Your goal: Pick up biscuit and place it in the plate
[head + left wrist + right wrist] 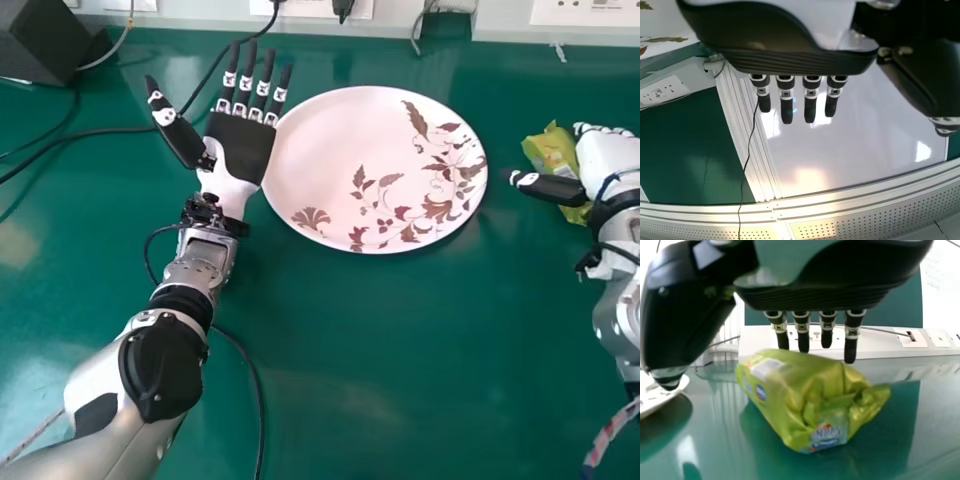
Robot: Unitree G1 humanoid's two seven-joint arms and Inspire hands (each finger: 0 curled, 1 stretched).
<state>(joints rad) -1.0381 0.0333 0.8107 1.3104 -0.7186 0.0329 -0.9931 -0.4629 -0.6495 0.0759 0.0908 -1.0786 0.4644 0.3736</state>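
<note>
Right hand point(606, 158): set wide, fingers point(803, 335) straight, thumb point(667, 330) well off them, nothing gripped.
Biscuit packet point(790, 395): on the table point(370, 400), by the palm side of those fingers and partly past their tips; whether they touch it, cannot tell.
Step in hand: the grasp, by my reading; bring the packet deeper between fingers and thumb before closing.
Squeeze: should be gentle and even, wrapped round the packet's middle; the crimped end would likely slip, and a hard pinch could crush biscuits.
Plate point(310, 120): apart from the right hand, beyond its thumb tip; lift enough to clear its edge, then lower before letting go.
Left hand point(238, 150): across the plate, fingers straight and free, just beside its edge; best left out of this.
</note>
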